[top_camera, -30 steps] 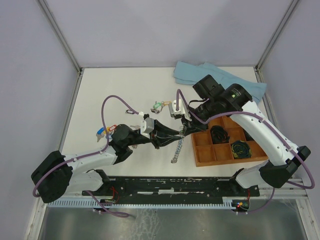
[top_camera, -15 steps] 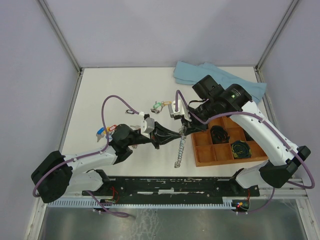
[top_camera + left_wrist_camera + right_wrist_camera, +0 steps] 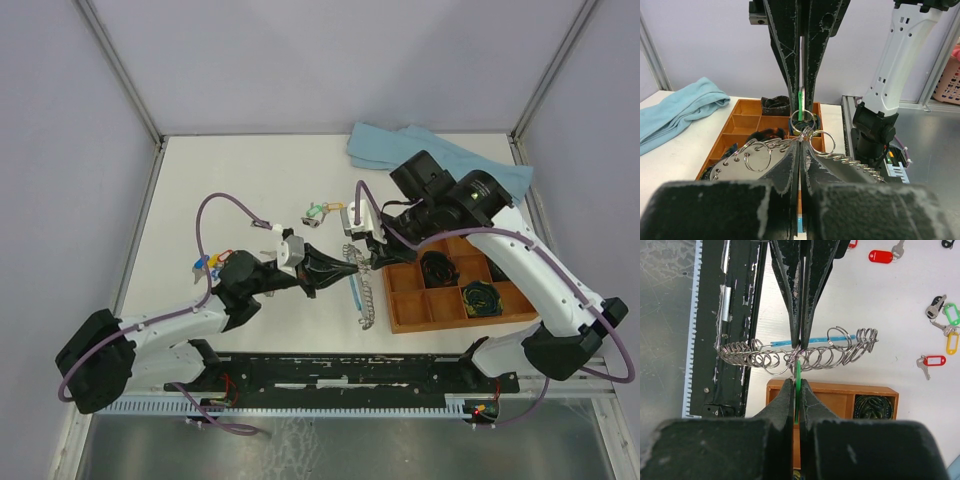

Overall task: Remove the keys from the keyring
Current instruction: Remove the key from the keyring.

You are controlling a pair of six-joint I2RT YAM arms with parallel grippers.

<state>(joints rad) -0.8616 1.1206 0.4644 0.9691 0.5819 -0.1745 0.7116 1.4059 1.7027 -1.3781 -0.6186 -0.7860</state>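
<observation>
Underneath, white table (image 3: pixel 230 170); beyond, lilac walls (image 3: pixel 330 60)

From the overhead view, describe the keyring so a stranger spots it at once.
Find the wooden tray at the right of the table. Just off its left edge is the keyring. Unlike the loose tagged keys farther left, it is a narrow grey plate edged with silver rings.

Bright, even light falls from above, leaving only faint, soft shadows on the white table (image 3: pixel 220 180) and no harsh glare. The top view is sharp throughout. In both wrist views the near fingers (image 3: pixel 740 210) (image 3: pixel 740 455) are blurred and grainy, while things farther off stay crisp.
</observation>
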